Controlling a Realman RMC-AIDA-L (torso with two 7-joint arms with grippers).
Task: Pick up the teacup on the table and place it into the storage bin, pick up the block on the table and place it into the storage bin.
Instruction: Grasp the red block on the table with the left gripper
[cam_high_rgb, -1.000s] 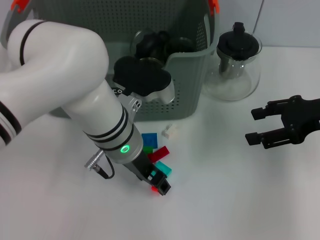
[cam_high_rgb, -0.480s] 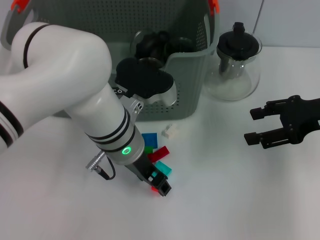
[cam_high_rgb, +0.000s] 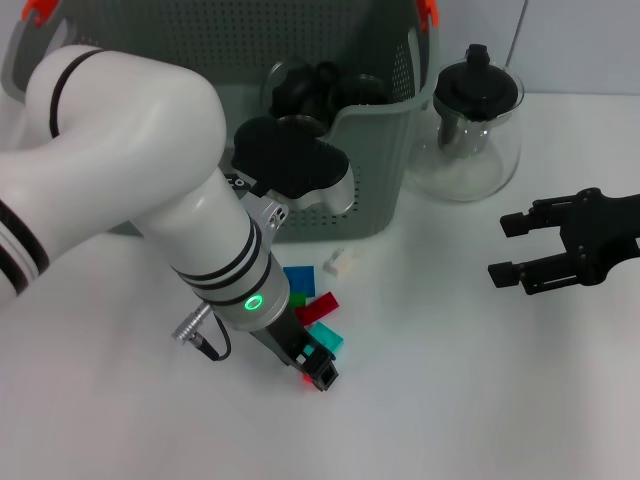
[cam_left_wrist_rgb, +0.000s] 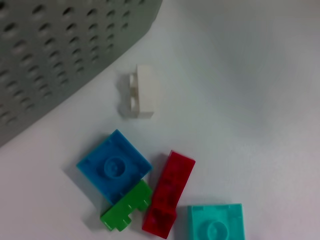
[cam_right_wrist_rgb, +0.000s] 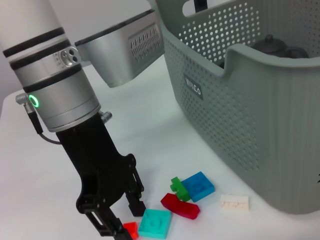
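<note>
Several small blocks lie on the white table in front of the storage bin (cam_high_rgb: 370, 200): white (cam_left_wrist_rgb: 139, 92), blue (cam_left_wrist_rgb: 114, 167), green (cam_left_wrist_rgb: 126, 210), red (cam_left_wrist_rgb: 169, 195) and teal (cam_left_wrist_rgb: 216, 225). My left gripper (cam_high_rgb: 316, 372) is down at the table on the near side of the teal block (cam_high_rgb: 325, 336). It is closing, and a smaller red block (cam_right_wrist_rgb: 131, 230) lies between its fingers. My right gripper (cam_high_rgb: 508, 250) hangs open over the table to the right, holding nothing. No teacup shows on the table.
A glass teapot with a black lid (cam_high_rgb: 470, 120) stands just right of the bin. Dark round items (cam_high_rgb: 320, 88) lie inside the bin. My bulky left arm (cam_high_rgb: 150, 190) covers the bin's front left. Bare table lies between the blocks and the right gripper.
The left gripper has closed very slightly at the small red block. The right gripper and the blocks have stayed put.
</note>
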